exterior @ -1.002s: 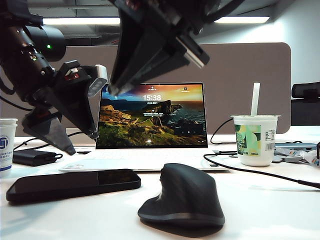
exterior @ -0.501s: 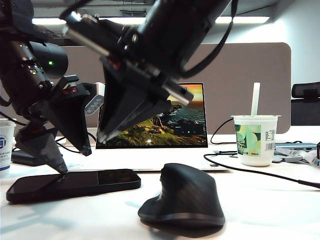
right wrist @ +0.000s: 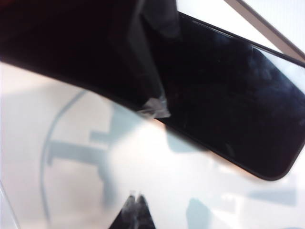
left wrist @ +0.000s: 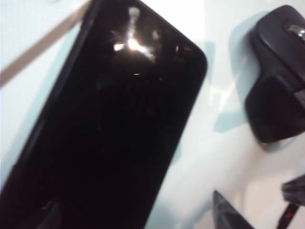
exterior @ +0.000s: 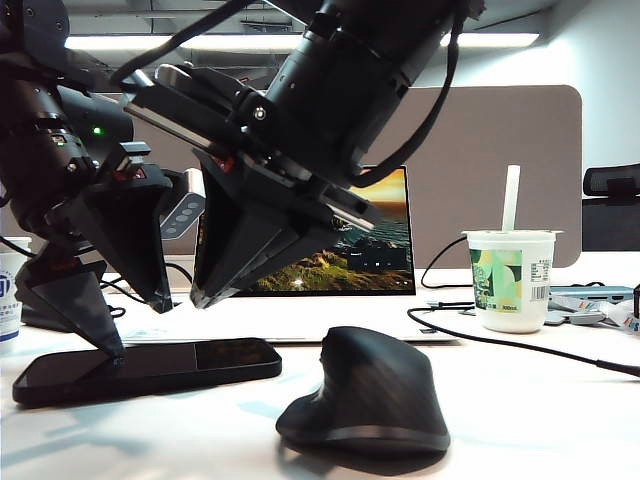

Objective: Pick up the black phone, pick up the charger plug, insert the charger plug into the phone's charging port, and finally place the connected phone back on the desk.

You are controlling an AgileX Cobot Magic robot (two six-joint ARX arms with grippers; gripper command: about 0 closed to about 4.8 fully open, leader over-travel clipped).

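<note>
Hovering left pincer [exterior: 135,325], gaping – right pincer [exterior: 200,298] closed | white desk [exterior: 520,420]

Both arms are black, built of rounded cylindrical housings joined by angular brackets. The left hand [exterior: 135,325] ends in two broad, wedge-shaped black fingers that taper to points; a small green light glows on the housing above it, red marks show beside its bracket, and a grey oblong camera module sits at the wrist. The right hand [exterior: 200,300] has similar tapered black fingers, silver-edged plates and black cables looping over its arm.
</note>
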